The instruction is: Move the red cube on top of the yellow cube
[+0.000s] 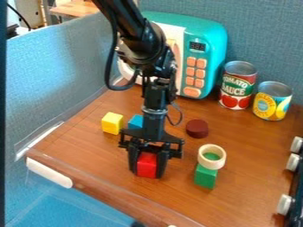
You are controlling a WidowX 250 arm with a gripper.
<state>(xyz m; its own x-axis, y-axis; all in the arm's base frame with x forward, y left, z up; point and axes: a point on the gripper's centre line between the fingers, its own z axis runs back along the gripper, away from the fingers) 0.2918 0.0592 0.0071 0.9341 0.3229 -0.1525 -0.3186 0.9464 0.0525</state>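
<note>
The gripper (pixel 146 170) hangs low over the front left part of the table, shut on the red cube (pixel 146 165), with one finger against each side of it. Whether the cube touches the tabletop, I cannot tell. Up and to the left of the gripper, the yellow cube (pixel 112 123) rests on the wood with its top bare.
Beside the yellow cube is a blue block (pixel 135 121), partly behind the arm. Right of the gripper are a dark red disc (pixel 197 128), a green block (pixel 205 177) and a cream ring (pixel 211 156). A toy microwave (pixel 207 48) and two cans (pixel 238 85) stand behind.
</note>
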